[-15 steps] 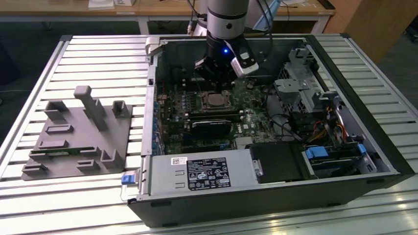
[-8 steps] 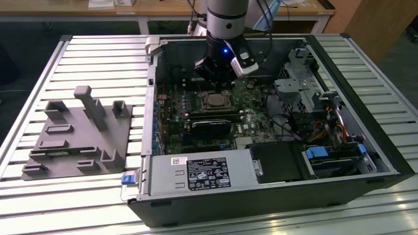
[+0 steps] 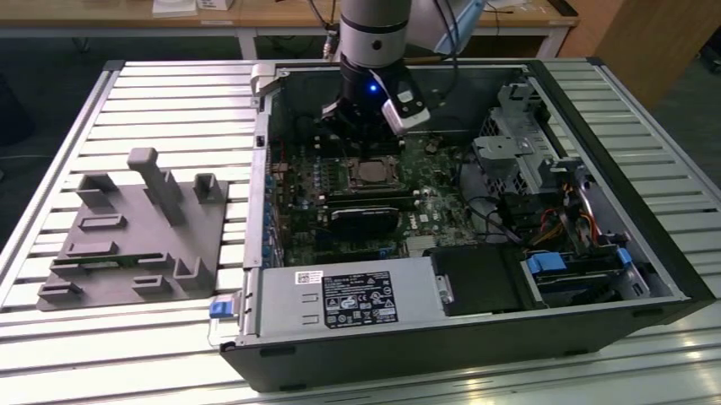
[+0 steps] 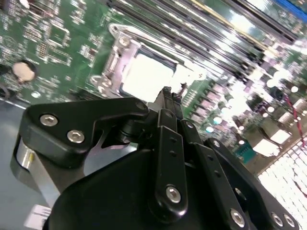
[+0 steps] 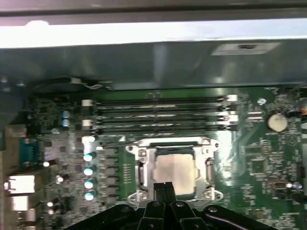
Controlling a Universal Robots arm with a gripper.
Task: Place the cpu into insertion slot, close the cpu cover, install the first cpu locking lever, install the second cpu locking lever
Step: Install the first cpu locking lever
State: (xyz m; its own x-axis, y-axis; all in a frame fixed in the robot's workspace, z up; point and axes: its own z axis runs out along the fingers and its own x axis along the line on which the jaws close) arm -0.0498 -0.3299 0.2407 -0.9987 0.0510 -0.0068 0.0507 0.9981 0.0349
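While the cpu [image 5: 175,168] is sitting in the insertion slot [image 5: 209,189] beneath the lowered cpu cover [image 5: 143,167], your gripper [image 5: 163,186] is hovering just beside the cover's edge, its fingers [image 5: 158,189] pressed together.

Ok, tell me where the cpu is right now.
The cpu lies on the green board, framed by the silver cover, beside the long memory slots. In the first wrist view the gripper is right at its edge.

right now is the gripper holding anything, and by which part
Nothing, as far as shows. The fingers are shut together with no part between them, tips at the edge of the silver cover; the chip sits under that cover.
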